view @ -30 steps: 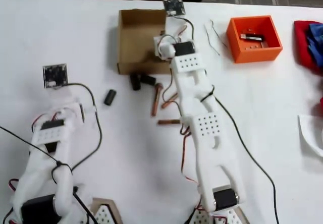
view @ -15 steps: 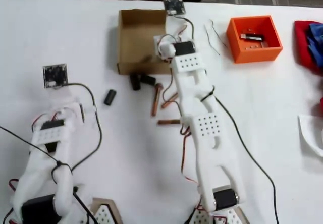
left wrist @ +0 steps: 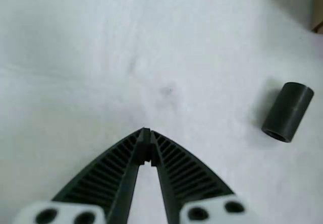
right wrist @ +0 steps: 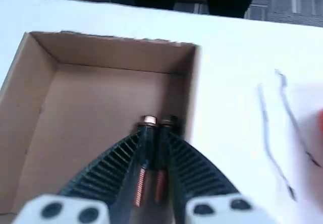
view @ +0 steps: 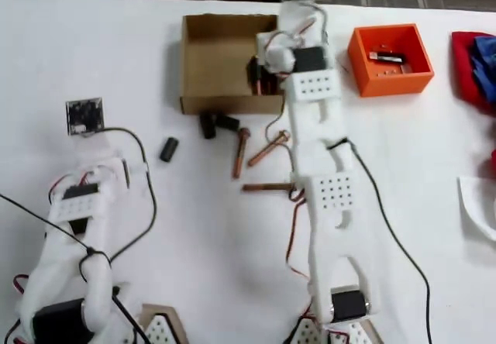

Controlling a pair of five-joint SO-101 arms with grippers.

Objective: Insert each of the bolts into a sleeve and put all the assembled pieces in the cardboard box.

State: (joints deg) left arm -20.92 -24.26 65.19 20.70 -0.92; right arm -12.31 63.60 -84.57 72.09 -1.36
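Observation:
My right gripper (view: 262,73) hangs over the right side of the open cardboard box (view: 209,100), shut on a copper bolt in a black sleeve; two bolt heads show side by side at its fingertips (right wrist: 156,129), above the box floor (right wrist: 96,113). Three more copper bolts (view: 240,152) lie loose on the table in front of the box. Two black sleeves (view: 215,123) rest at the box's near wall, and a third sleeve (view: 169,149) lies apart to the left. My left gripper (left wrist: 145,146) is shut and empty over bare table, with that sleeve (left wrist: 287,112) off to one side.
An orange bin (view: 390,77) stands right of the box, thin wires (view: 329,49) between them. A small circuit board (view: 84,116) with a black cable is mounted on my left arm. Red cloth (view: 471,61) and a white object (view: 480,204) sit at the right edge.
My right arm has swung to the right and farther out over the box's right side, uncovering a bolt on the table. The left arm has not moved.

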